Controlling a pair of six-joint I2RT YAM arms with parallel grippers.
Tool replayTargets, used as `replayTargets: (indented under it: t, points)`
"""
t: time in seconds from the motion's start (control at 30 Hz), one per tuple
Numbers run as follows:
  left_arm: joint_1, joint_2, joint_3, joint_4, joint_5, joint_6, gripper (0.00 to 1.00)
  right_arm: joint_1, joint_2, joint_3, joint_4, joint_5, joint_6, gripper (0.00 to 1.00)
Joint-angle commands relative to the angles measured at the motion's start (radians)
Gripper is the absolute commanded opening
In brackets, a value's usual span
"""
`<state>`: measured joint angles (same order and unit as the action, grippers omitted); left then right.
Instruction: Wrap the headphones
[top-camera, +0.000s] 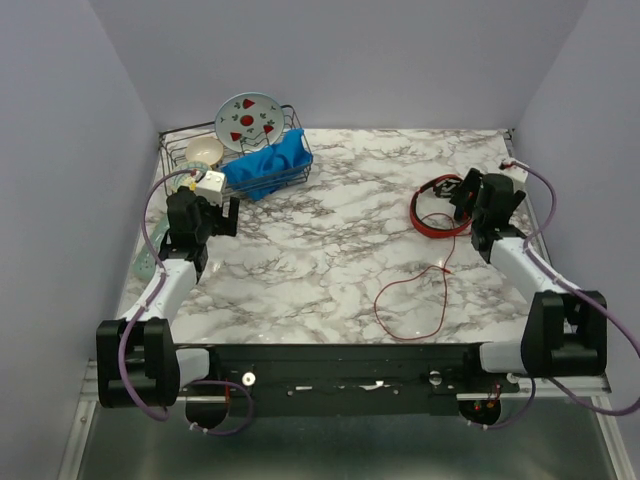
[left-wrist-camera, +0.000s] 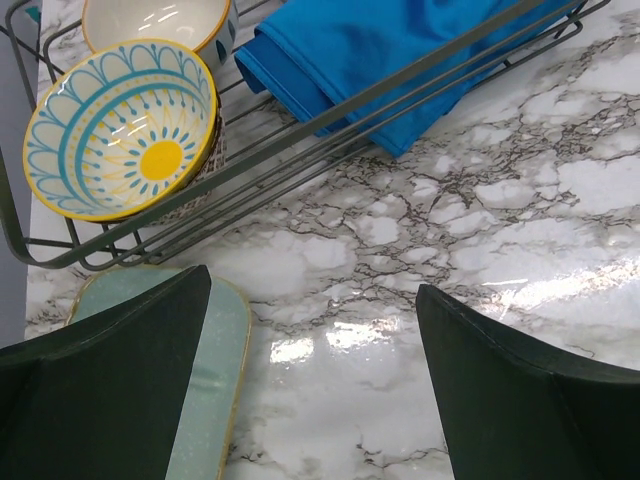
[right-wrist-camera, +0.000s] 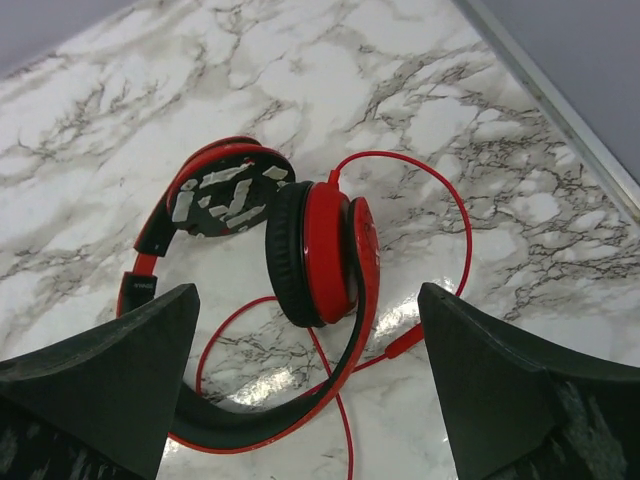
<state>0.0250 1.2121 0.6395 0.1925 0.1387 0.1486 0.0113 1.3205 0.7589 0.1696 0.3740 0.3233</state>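
Near edge, right of centre: the red cable (top-camera: 410, 300) lies in a loose loop on the marble table (top-camera: 330, 240). Beyond it, the headphones (right-wrist-camera: 325, 250) rest at the table's right side, with the right gripper (right-wrist-camera: 308, 300) above them, spread wide and empty. The left gripper (left-wrist-camera: 315, 330), likewise wide and empty, hangs before the wire rack (left-wrist-camera: 300, 130) holding a patterned bowl (left-wrist-camera: 120, 130) and blue cloth (left-wrist-camera: 380, 50).
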Motion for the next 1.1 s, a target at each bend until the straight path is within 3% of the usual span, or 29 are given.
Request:
replayTargets:
  t: [0.0, 0.2, 0.5, 0.57, 0.6, 0.67, 0.7, 0.8, 0.97, 1.07]
  points:
    - [0.003, 0.009, 0.038, -0.027, 0.053, 0.032, 0.99, -0.002, 0.149, 0.118, -0.142, -0.05, -0.027, 0.99]
    - [0.003, 0.015, 0.043, -0.027, 0.084, 0.037, 0.99, -0.002, 0.272, 0.203, -0.255, -0.026, -0.029, 0.99]
    - [0.003, 0.006, 0.042, -0.028, 0.094, 0.049, 0.99, -0.004, 0.436, 0.296, -0.289, 0.012, -0.115, 0.96]
    - [0.003, 0.0, 0.043, -0.036, 0.111, 0.054, 0.99, -0.004, 0.46, 0.31, -0.289, 0.016, -0.151, 0.86]
    - [0.003, -0.008, 0.045, -0.038, 0.117, 0.058, 0.99, -0.004, 0.465, 0.315, -0.288, 0.011, -0.164, 0.73]
    - [0.003, -0.008, 0.051, -0.044, 0.131, 0.059, 0.99, -0.004, 0.467, 0.324, -0.279, -0.007, -0.193, 0.61]
    - [0.001, -0.005, 0.06, -0.048, 0.134, 0.059, 0.99, -0.004, 0.467, 0.323, -0.271, -0.01, -0.222, 0.49]
    - [0.003, 0.0, 0.074, -0.057, 0.157, 0.051, 0.99, -0.002, 0.451, 0.313, -0.249, -0.026, -0.302, 0.36]
    - [0.001, -0.006, 0.121, -0.126, 0.284, 0.075, 0.97, 0.013, 0.34, 0.223, -0.127, -0.125, -0.388, 0.29]
    - [-0.016, -0.005, 0.201, -0.215, 0.387, 0.112, 0.93, 0.09, 0.255, 0.211, -0.078, -0.112, -0.544, 0.25]
